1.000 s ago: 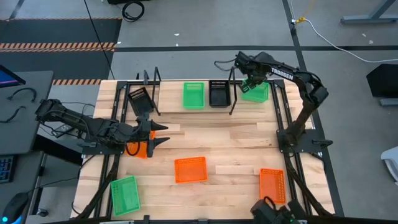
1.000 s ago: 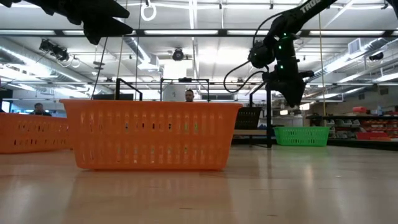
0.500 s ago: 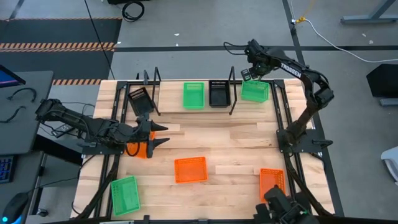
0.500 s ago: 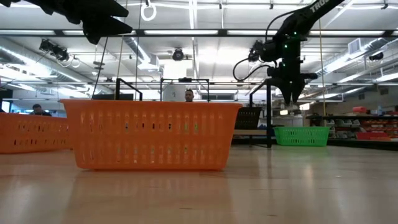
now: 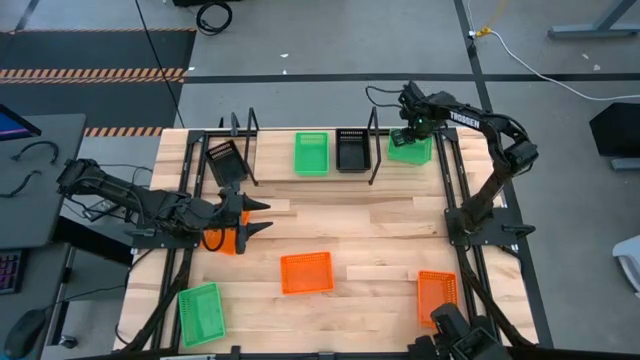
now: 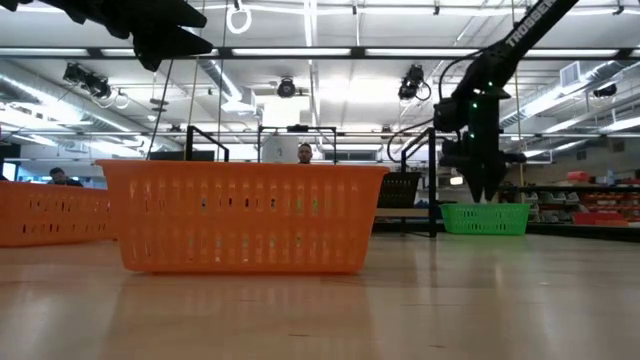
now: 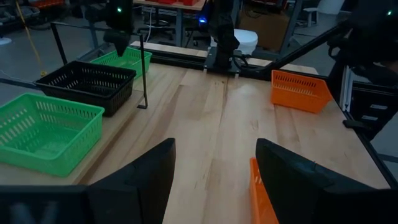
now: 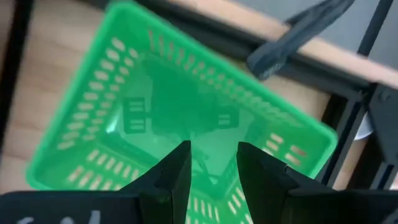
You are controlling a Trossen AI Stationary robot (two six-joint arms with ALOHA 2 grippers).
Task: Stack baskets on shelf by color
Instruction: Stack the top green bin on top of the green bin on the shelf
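Overhead, a pale wooden bench (image 5: 380,240) under two dark arms. Along its far edge, the shelf (image 5: 275,165), thin black uprights over a light board. On that board, side by side: a green basket (image 5: 311,153) and a black basket (image 5: 352,150); farther left, tilted at the shelf's end, another black basket (image 5: 223,160). Just past the right-hand upright, at the far right corner, a second green basket (image 5: 415,148). Out on the open bench: an orange basket (image 5: 306,272) near the middle, another orange basket (image 5: 436,296) toward the near right corner, and a third green basket (image 5: 201,312) at the near left corner. At the left edge, partly hidden under the left arm, one more orange basket (image 5: 228,240).

Above that corner green basket, the right pincer (image 5: 408,132), pointing straight down over the basket's inside; fingers (image 8: 171,177) parted by a narrow gap with only green mesh showing between them, holding nothing, clear of the rim in the table-level view (image 6: 486,185).

Over the left side of the bench, the left pincer (image 5: 255,216), pointing across toward the middle; fingers (image 7: 140,180) spread wide with bare wood between them, nothing held.
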